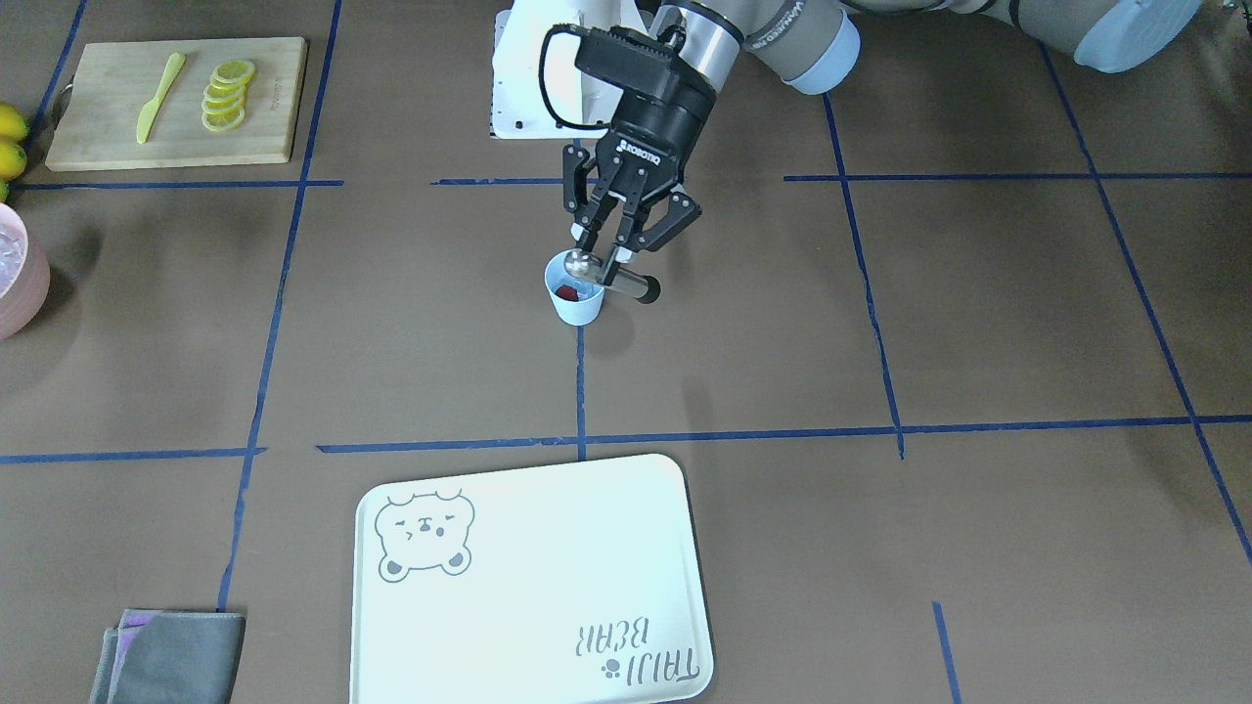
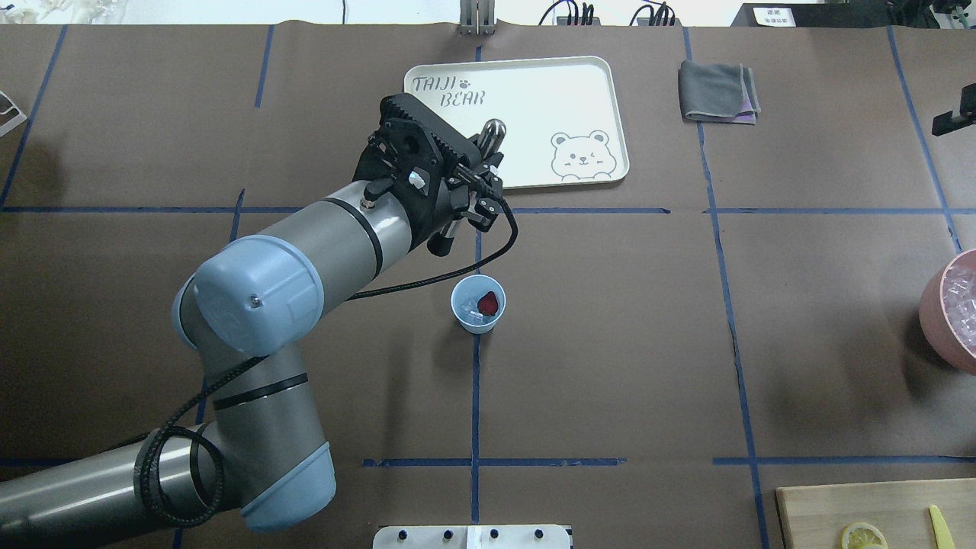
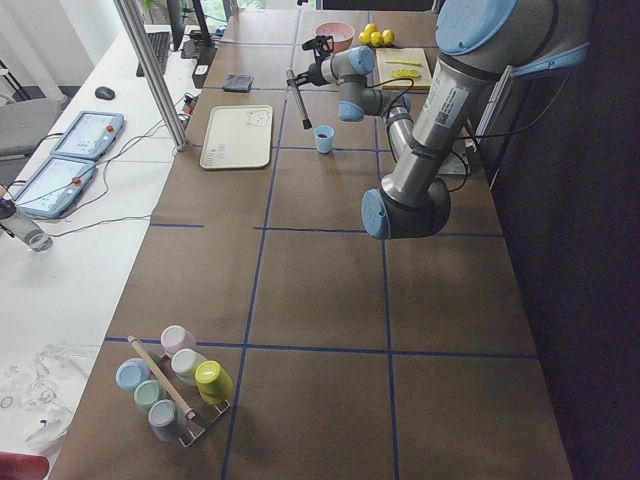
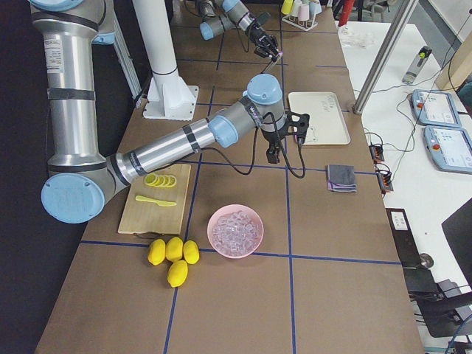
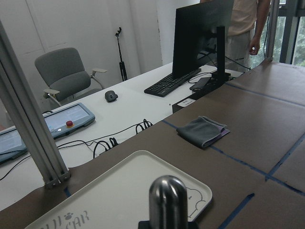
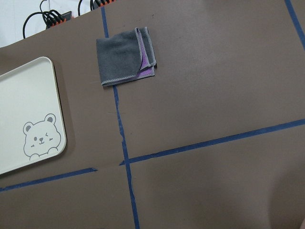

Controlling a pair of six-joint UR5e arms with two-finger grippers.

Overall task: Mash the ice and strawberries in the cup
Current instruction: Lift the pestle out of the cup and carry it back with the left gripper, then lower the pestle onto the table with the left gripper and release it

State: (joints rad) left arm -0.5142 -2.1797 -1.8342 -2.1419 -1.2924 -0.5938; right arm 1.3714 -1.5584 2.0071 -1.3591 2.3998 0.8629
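Pinched in left gripper [image 1: 603, 256] jaws: tilted muddler [image 1: 626, 285]. Below the jaws, slightly aside: cup [image 1: 577, 305] with strawberry [image 2: 489, 303] and ice [image 2: 473, 317]. If lowered off-centre, liable to strike the rim and tip it.

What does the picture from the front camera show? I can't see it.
The left gripper clamps a metal masher right by a small cup holding a red strawberry. A bear tray lies below; lemon slices sit on a board at top left.
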